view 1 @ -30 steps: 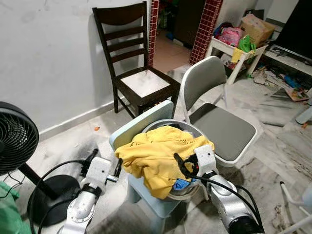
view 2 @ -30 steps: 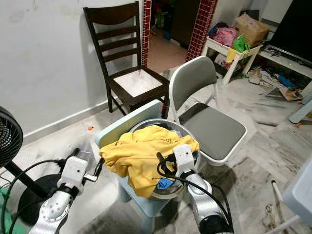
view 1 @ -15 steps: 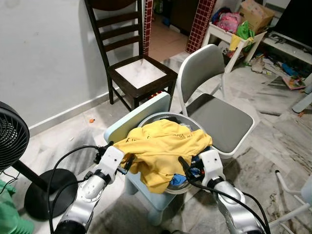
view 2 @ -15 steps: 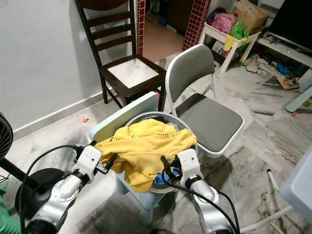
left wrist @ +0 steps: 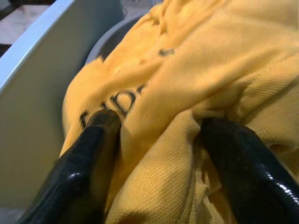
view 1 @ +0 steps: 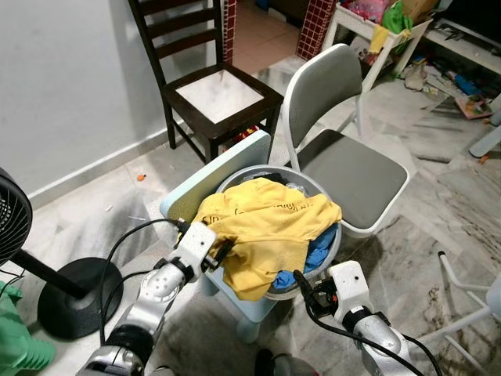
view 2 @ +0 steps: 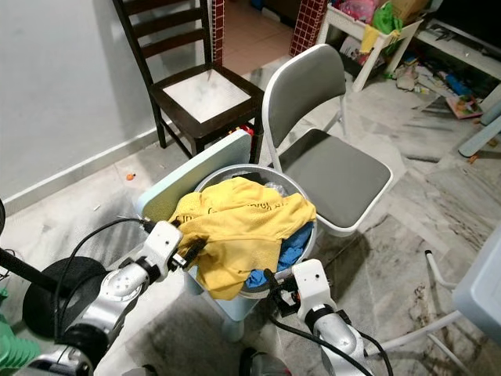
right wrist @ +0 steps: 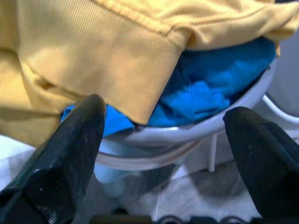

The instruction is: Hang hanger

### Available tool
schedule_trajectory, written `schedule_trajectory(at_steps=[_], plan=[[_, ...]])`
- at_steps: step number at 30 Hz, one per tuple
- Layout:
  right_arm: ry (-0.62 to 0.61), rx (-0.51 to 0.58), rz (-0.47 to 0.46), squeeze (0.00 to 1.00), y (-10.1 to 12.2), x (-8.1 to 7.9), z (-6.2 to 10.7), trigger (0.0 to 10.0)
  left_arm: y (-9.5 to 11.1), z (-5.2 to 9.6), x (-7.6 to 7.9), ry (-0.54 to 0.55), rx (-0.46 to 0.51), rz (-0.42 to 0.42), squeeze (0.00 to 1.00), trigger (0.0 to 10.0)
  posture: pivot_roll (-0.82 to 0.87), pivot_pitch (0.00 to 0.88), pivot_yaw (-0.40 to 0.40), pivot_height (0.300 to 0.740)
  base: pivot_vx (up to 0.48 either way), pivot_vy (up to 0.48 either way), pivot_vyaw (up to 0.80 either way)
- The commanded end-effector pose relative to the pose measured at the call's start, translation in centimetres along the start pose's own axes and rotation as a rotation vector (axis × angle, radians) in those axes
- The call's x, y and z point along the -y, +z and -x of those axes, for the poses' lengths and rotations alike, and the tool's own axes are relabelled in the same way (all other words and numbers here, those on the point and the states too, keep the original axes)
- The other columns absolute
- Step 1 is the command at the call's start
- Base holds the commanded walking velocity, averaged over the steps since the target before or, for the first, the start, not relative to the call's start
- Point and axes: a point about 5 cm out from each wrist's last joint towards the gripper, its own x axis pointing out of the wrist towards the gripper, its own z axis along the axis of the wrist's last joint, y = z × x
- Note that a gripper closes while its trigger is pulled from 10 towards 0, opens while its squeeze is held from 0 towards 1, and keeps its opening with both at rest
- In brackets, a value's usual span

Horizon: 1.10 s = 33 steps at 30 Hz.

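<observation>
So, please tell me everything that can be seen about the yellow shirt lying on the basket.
The yellow shirt is a crumpled knit garment with black lettering and a ribbed hem. It lies heaped over the round grey basket, one part hanging down over the front rim. Blue cloth shows beneath it. The left gripper is open, its fingers pressed into a fold at the shirt's edge.

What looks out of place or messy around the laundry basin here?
The yellow shirt spills over the rim of the round grey basin, which sits on a pale blue chair. Blue cloth bulges beneath it. No hanger can be made out.
</observation>
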Motion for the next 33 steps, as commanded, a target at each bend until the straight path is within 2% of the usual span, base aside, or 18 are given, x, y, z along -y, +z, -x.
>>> schedule_trajectory(at_steps=[1, 5, 6, 8, 10, 12, 15, 17, 21, 23, 24, 25, 26, 29, 30, 31, 32, 33], plan=[[-0.018, -0.015, -0.001, 0.79, -0.2, 0.2, 0.3, 10.0, 0.3, -0.4, 0.4, -0.028, 0.006, 0.022, 0.00, 0.0, -0.17, 0.238, -0.101, 0.740, 0.000, 0.000, 0.00], [-0.022, -0.020, -0.006, 0.76, -0.1, 0.0, 0.3, 10.0, 1.6, -1.2, 0.1, -0.053, 0.049, 0.069, 0.00, 0.0, -0.17, 0.240, -0.097, 0.740, 0.000, 0.000, 0.00], [-0.023, -0.021, -0.007, 0.75, 0.0, 0.0, 0.3, 10.0, 2.0, -1.4, 0.0, -0.064, 0.062, 0.111, 0.00, 0.0, -0.17, 0.241, -0.096, 0.740, 0.000, 0.000, 0.00], [-0.023, -0.023, -0.008, 0.75, 0.0, 0.0, 0.4, 10.0, 2.2, -1.5, 0.0, -0.071, 0.069, 0.142, 0.00, 0.0, -0.17, 0.241, -0.095, 0.740, 0.000, 0.000, 0.00], [-0.025, -0.027, -0.011, 0.71, 0.0, -0.1, 0.4, 10.0, 3.5, -2.2, 0.1, -0.109, 0.119, 0.270, 0.00, 0.0, -0.17, 0.244, -0.095, 0.740, 0.000, 0.000, 0.00], [-0.026, -0.028, -0.011, 0.71, 0.0, -0.1, 0.4, 10.0, 4.3, -2.6, 0.1, -0.108, 0.145, 0.336, 0.00, 0.0, -0.17, 0.244, -0.095, 0.740, 0.000, 0.000, 0.00], [-0.026, -0.028, -0.016, 0.68, 0.1, -0.3, 0.2, 10.0, 6.6, -3.8, 0.0, -0.091, 0.222, 0.464, 0.00, 0.0, -0.16, 0.245, -0.092, 0.740, 0.000, 0.000, 0.00], [-0.027, -0.028, -0.018, 0.68, 0.1, -0.3, 0.2, 10.0, 7.6, -4.3, 0.1, -0.096, 0.252, 0.517, 0.00, 0.0, -0.16, 0.245, -0.092, 0.740, 0.000, 0.000, 0.00], [-0.028, -0.026, -0.020, 0.65, 0.2, -0.4, 0.1, 10.0, 9.8, -5.2, 0.5, -0.120, 0.310, 0.588, 0.00, 0.0, -0.16, 0.245, -0.089, 0.740, 0.000, 0.000, 0.00], [-0.029, -0.027, -0.021, 0.65, 0.2, -0.4, 0.1, 10.0, 10.7, -5.5, 0.6, -0.125, 0.334, 0.595, 0.00, 0.0, -0.16, 0.244, -0.088, 0.740, 0.000, 0.000, 0.00], [-0.031, -0.028, -0.023, 0.65, 0.2, -0.4, 0.1, 10.0, 11.5, -5.7, 0.5, -0.116, 0.361, 0.658, 0.00, 0.0, -0.16, 0.245, -0.086, 0.740, 0.000, 0.000, 0.00], [-0.031, -0.028, -0.023, 0.65, 0.2, -0.4, 0.1, 10.0, 11.5, -5.7, 0.5, -0.116, 0.361, 0.658, 0.00, 0.0, -0.16, 0.245, -0.086, 0.740, 0.000, 0.000, 0.00], [-0.032, -0.030, -0.024, 0.64, 0.0, -0.5, 0.1, 10.0, 11.8, -6.0, 0.5, -0.100, 0.359, 0.697, 0.00, 0.0, -0.16, 0.245, -0.085, 0.740, 0.000, 0.000, 0.00], [-0.032, -0.033, -0.026, 0.63, -0.1, -0.6, 0.2, 10.0, 11.2, -6.2, 0.9, -0.092, 0.318, 0.672, 0.00, 0.0, -0.16, 0.248, -0.083, 0.740, 0.000, 0.000, 0.00], [-0.030, -0.036, -0.028, 0.62, -0.1, -0.7, 0.2, 10.0, 10.4, -6.2, 1.5, -0.090, 0.268, 0.665, 0.00, 3.5, -0.16, 0.249, -0.083, 0.740, 0.000, 0.000, 0.00], [-0.029, -0.037, -0.029, 0.62, -0.1, -0.8, 0.2, 10.0, 10.1, -6.2, 1.7, -0.088, 0.250, 0.662, 0.00, 3.5, -0.16, 0.249, -0.083, 0.740, 0.000, 0.000, 0.00], [-0.027, -0.039, -0.029, 0.62, -0.2, -0.8, 0.2, 10.0, 9.5, -6.3, 2.1, -0.086, 0.213, 0.651, 0.00, 10.0, -0.16, 0.249, -0.083, 0.740, 0.000, 0.000, 0.00], [-0.021, -0.040, -0.031, 0.59, -0.1, -1.0, 0.1, 10.0, 8.1, -6.3, 2.9, -0.071, 0.105, 0.598, 0.00, 10.0, -0.16, 0.250, -0.081, 0.740, 0.000, 0.000, 0.00]])
